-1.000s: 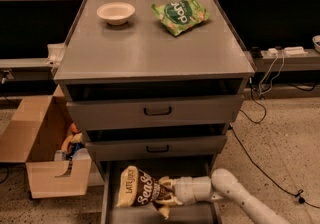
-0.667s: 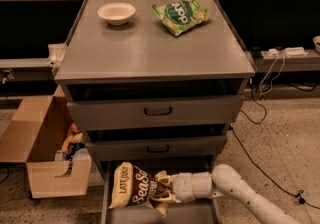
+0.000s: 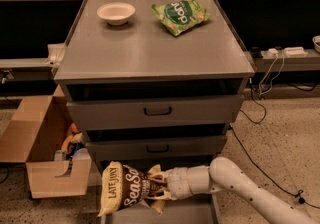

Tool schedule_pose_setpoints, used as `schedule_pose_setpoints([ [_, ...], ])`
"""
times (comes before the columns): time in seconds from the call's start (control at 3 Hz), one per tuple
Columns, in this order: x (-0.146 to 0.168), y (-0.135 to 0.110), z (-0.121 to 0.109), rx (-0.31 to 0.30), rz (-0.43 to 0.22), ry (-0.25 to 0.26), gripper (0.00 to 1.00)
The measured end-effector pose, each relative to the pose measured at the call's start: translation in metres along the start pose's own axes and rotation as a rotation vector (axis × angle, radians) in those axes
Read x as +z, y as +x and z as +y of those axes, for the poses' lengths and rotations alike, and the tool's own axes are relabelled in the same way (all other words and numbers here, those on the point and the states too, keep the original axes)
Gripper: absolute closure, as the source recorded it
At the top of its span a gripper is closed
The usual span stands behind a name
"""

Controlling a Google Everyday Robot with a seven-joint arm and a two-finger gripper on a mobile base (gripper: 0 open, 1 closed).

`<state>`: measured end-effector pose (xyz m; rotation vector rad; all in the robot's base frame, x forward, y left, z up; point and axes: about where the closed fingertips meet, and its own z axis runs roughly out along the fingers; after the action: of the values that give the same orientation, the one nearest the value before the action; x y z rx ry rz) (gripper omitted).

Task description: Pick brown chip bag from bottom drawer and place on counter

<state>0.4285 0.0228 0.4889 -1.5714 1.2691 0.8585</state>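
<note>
The brown chip bag (image 3: 125, 189), dark brown with cream ends and "LATE JULY" and "Sea Salt" lettering, hangs above the front left of the open bottom drawer (image 3: 165, 214). My gripper (image 3: 159, 190) is shut on the bag's right end, reaching in from the lower right on its white arm. The bag sticks out to the left past the drawer's left edge. The counter (image 3: 150, 50) is the wide grey top of the cabinet, well above the gripper.
On the counter lie a white bowl (image 3: 116, 13) at the back left and a green chip bag (image 3: 180, 14) at the back right. Two upper drawers with black handles (image 3: 157, 111) stand slightly open. An open cardboard box (image 3: 45, 155) sits left of the cabinet.
The gripper has moved up and slightly left with the brown chip bag, which now hangs out past the drawer's left edge.
</note>
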Motion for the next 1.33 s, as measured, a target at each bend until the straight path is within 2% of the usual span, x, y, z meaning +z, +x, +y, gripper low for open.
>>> schedule_pose_setpoints([
  [0.67,-0.055,-0.113,-0.021,-0.183,0.033,0.081,1.00],
  [1.0,-0.088,-0.161,-0.049,-0.260,0.031,0.163,1.00],
  [1.33,-0.092,-0.164,-0.056,-0.265,0.040,0.180,1.00],
])
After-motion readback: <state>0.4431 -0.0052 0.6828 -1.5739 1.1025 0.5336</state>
